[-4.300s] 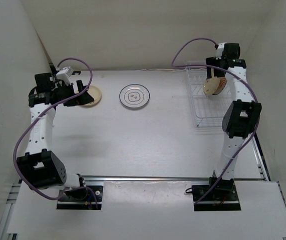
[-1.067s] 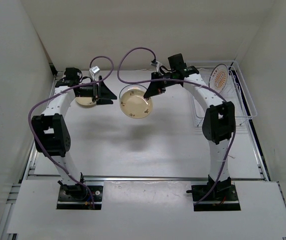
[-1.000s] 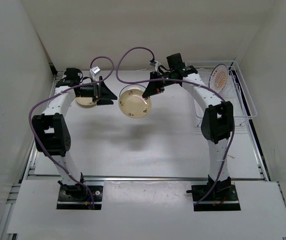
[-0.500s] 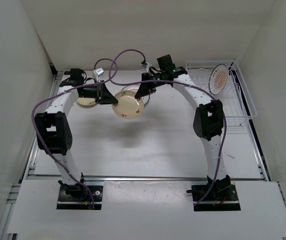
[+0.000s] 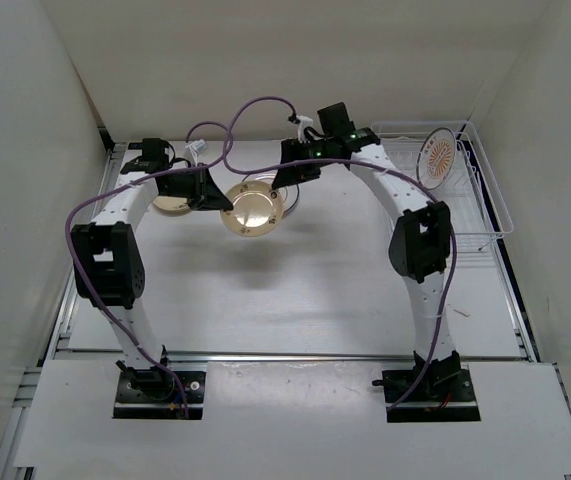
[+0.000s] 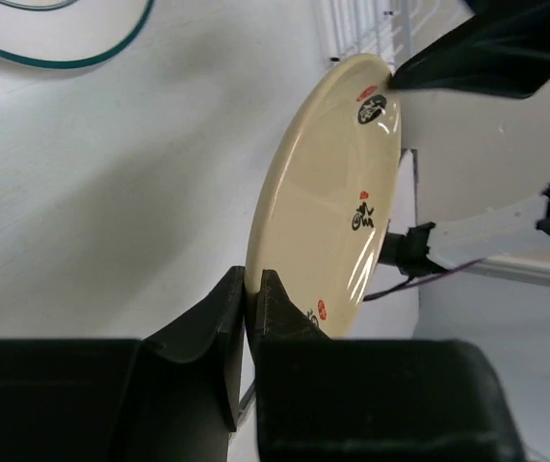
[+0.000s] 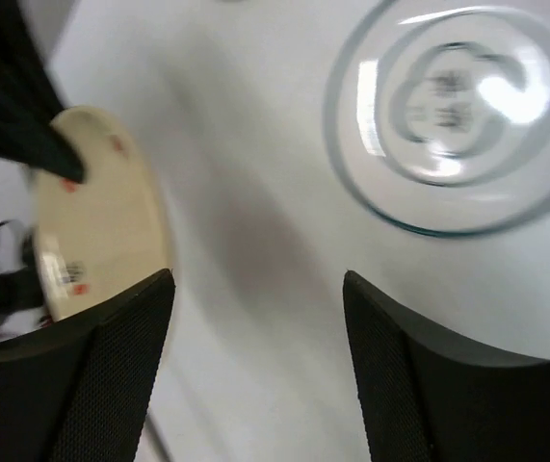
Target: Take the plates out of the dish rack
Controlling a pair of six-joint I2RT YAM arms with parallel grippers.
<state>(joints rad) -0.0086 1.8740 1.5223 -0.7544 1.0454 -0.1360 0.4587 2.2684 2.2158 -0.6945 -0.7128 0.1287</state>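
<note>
White worktop [image 5: 315, 290] carries everything. At its far right corner sits the white wire dish rack [image 5: 470, 200]. As far as the overhead view shows, the rack holds just one plate, the orange sunburst plate [image 5: 437, 160], standing on edge among the bars.

Two plates lie flat on the worktop, well apart from the rack. The white dark-rimmed plate [image 5: 283, 196] [image 7: 458, 115] is near the far middle, partly hidden from above. The resting cream plate [image 5: 170, 204] lies to its left, under the left arm.

A third, the held cream plate [image 5: 253, 211] [image 6: 327, 192] [image 7: 101, 217], has small red and black marks and hangs tilted in the air between the two arms.

The left pincer [image 5: 215, 197] [image 6: 252, 289] is clenched on its lower rim, pinching the edge. The right pincer [image 5: 287, 180] [image 7: 257, 284] is released, its jaws wide apart and empty. One of its dark tips sits at the plate's opposite rim; whether it touches, I cannot tell.

By my reckoning the job is past halfway. Two plates are down and one is in the air waiting to be laid flat. The sunburst plate is left to fetch.
</note>
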